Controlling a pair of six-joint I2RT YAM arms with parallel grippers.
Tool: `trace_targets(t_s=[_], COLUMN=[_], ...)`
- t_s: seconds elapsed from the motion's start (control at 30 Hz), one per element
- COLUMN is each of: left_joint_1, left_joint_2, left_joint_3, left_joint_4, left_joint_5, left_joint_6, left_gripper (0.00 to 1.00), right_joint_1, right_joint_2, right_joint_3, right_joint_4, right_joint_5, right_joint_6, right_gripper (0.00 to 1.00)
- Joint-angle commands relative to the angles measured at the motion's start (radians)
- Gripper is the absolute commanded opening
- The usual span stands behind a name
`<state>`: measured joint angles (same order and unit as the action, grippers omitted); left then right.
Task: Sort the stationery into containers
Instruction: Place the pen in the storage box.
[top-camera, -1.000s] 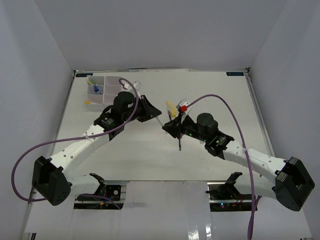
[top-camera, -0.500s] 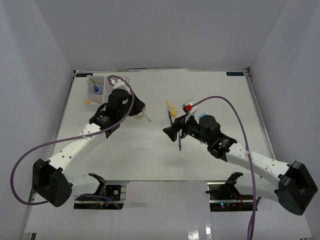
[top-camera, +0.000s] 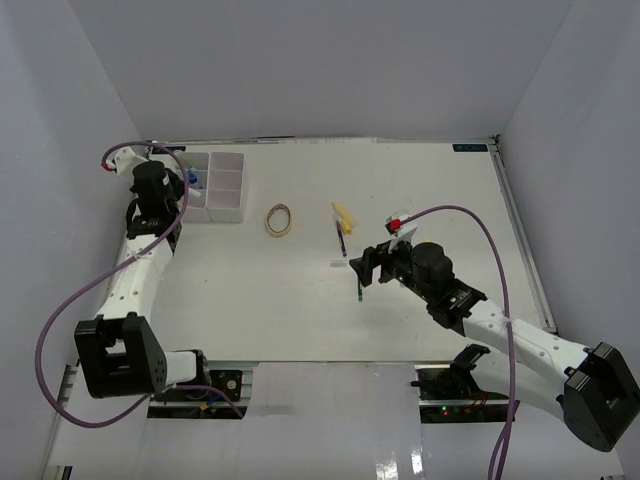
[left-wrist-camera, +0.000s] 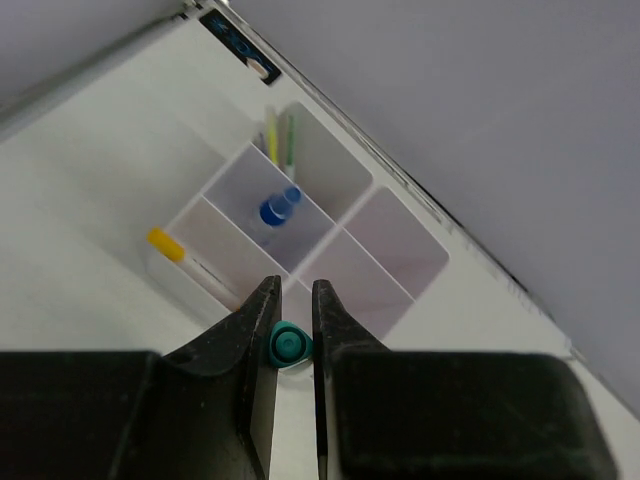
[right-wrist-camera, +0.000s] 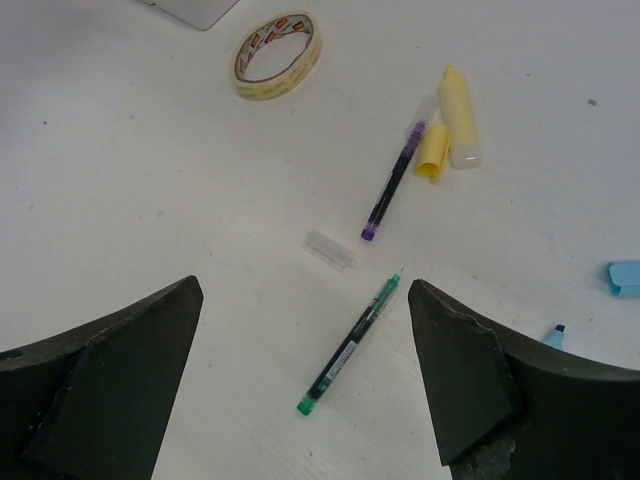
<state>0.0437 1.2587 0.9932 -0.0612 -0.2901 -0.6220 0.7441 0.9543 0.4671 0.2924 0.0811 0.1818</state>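
My left tool (left-wrist-camera: 292, 300) gripped a teal-capped marker (left-wrist-camera: 289, 345) at the tray (left-wrist-camera: 335, 232) edge, ready to drop it in; my right tool (right-wrist-camera: 302, 290) gaped wide over a green pen (right-wrist-camera: 350, 345) well off the tray.

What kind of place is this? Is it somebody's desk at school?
Probably not: it looks like a robot testing booth. A left arm and a right arm are bolted to a white table, plain walls box it in, and loose pens and a white tray lie on it.
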Motion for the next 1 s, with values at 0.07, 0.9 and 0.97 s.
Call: trace_targets(t_s=[0.07, 0.9, 0.97], left_joint_1=[0.064, 0.088, 0.087], left_joint_2=[0.117, 0.424, 0.401], left_joint_3=[-0.010, 0.119, 0.127], left_joint_4=[0.194, 0.224, 0.201], left_joint_5=[-0.092, -0.057, -0.029], left_joint_6=[-0.012, -0.064, -0.029], left_gripper=[0.05, 0.54, 0.58], right_joint_1=[-0.046, -0.126, -0.126], right_joint_2=[-0.040, -0.132, -0.141], right_joint_3=[-0.031, -0.061, -0.050], right_joint_4=[0.028, -0.039, -0.065], right_joint_5=[0.000, -0.007, 0.008], right_joint_6=[-0.021, -0.012, -0.005], right_gripper=[0.90, 0.90, 0.90])
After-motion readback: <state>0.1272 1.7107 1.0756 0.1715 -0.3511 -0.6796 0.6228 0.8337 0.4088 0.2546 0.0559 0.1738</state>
